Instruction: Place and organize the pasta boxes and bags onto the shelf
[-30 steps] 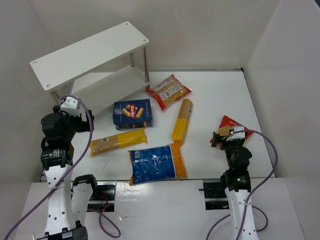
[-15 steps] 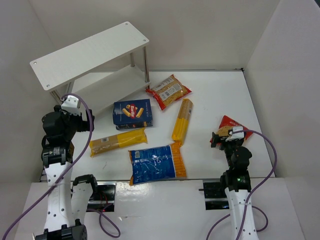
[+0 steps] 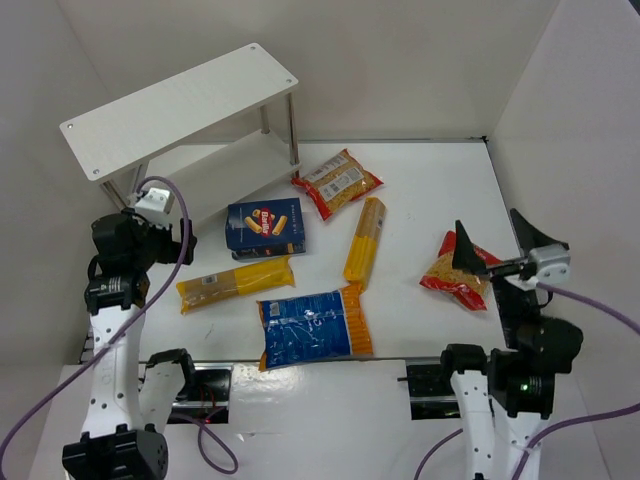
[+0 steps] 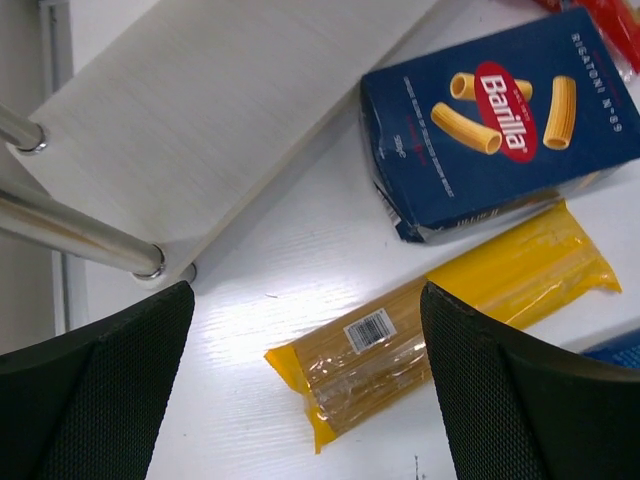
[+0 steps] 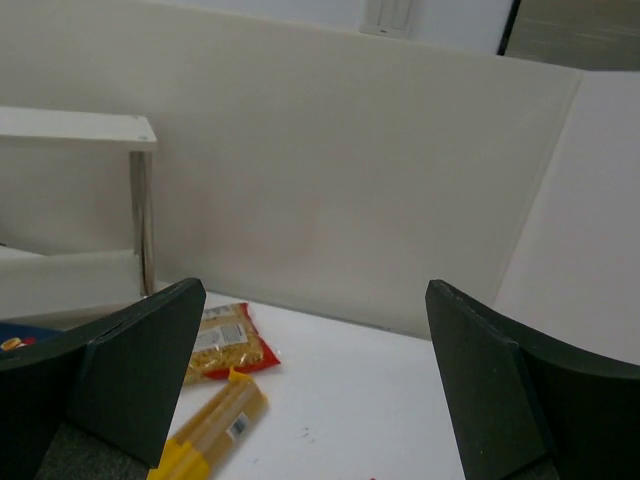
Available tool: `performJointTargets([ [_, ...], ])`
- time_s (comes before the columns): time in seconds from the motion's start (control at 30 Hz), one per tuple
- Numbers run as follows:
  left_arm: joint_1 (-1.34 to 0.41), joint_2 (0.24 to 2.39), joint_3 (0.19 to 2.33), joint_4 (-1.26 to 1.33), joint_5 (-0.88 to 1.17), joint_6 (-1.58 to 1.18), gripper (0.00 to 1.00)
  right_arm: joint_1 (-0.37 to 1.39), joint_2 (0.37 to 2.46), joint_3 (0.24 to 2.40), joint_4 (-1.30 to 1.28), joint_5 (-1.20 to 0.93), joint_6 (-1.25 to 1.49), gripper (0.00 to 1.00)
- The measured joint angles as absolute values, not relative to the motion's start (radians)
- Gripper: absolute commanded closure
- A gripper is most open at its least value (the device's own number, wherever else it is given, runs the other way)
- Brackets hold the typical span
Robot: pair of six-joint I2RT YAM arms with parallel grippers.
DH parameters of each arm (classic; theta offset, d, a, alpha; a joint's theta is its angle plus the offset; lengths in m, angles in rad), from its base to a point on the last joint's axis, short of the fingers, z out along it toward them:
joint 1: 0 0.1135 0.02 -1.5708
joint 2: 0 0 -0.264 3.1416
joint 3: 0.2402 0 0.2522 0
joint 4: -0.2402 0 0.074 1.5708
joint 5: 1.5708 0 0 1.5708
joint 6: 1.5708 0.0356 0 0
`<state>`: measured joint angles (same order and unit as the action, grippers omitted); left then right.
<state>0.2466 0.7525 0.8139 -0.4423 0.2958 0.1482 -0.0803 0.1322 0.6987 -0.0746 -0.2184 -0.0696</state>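
The white two-tier shelf (image 3: 180, 105) stands at the back left. On the table lie a dark blue box (image 3: 265, 228), a red-edged bag (image 3: 338, 183), a second red-edged bag (image 3: 458, 272), two long yellow packs (image 3: 235, 283) (image 3: 365, 240) and a blue-orange bag (image 3: 313, 327). My left gripper (image 3: 148, 240) hangs open near the shelf's front post. In the left wrist view the left gripper (image 4: 305, 295) is above the yellow pack's (image 4: 440, 320) end, with the blue box (image 4: 500, 120) beyond it. My right gripper (image 3: 497, 243) is open and raised over the second red-edged bag, and holds nothing (image 5: 315, 290).
White walls close the table in at the back and right. The shelf's lower board (image 4: 200, 110) and a silver post (image 4: 80, 235) sit close to my left fingers. The right wrist view shows the shelf's top board (image 5: 70, 128), a red-edged bag (image 5: 222, 340) and a yellow pack (image 5: 210, 425).
My right arm has risen and swung its open gripper up off the second red-edged bag, which now shows more fully. The left arm shifted slightly toward the shelf. No package moved.
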Motion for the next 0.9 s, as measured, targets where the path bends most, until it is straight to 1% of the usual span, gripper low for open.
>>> performJointTargets([
  [0.07, 0.235, 0.782, 0.820, -0.455, 0.303, 0.160, 0.01, -0.104, 0.241, 0.807, -0.104, -0.277, -0.069, 0.00],
  [0.17, 0.212, 0.809, 0.821, -0.476, 0.313, 0.180, 0.01, -0.139, 0.385, 0.902, -0.193, -0.359, -0.093, 0.00],
  [0.3, 0.189, 0.823, 0.823, -0.492, 0.324, 0.189, 0.01, -0.156, 0.615, 1.018, -0.349, -0.392, -0.174, 0.00],
  [0.4, 0.154, 0.823, 0.823, -0.497, 0.331, 0.191, 0.01, -0.112, 0.770, 1.061, -0.436, -0.300, -0.234, 0.00],
  [0.5, 0.070, 0.840, 0.826, -0.497, 0.314, 0.197, 0.01, -0.004, 0.902, 1.054, -0.498, -0.139, -0.277, 0.00],
  [0.63, -0.068, 0.904, 0.827, -0.497, 0.245, 0.207, 0.01, 0.141, 0.981, 0.991, -0.535, 0.020, -0.313, 0.00],
  [0.73, -0.138, 0.980, 0.827, -0.496, 0.181, 0.207, 0.01, 0.216, 1.019, 0.965, -0.547, 0.079, -0.331, 0.00],
  [0.9, -0.182, 1.070, 0.827, -0.494, 0.061, 0.191, 0.01, 0.256, 1.155, 0.968, -0.542, 0.173, -0.359, 0.00],
])
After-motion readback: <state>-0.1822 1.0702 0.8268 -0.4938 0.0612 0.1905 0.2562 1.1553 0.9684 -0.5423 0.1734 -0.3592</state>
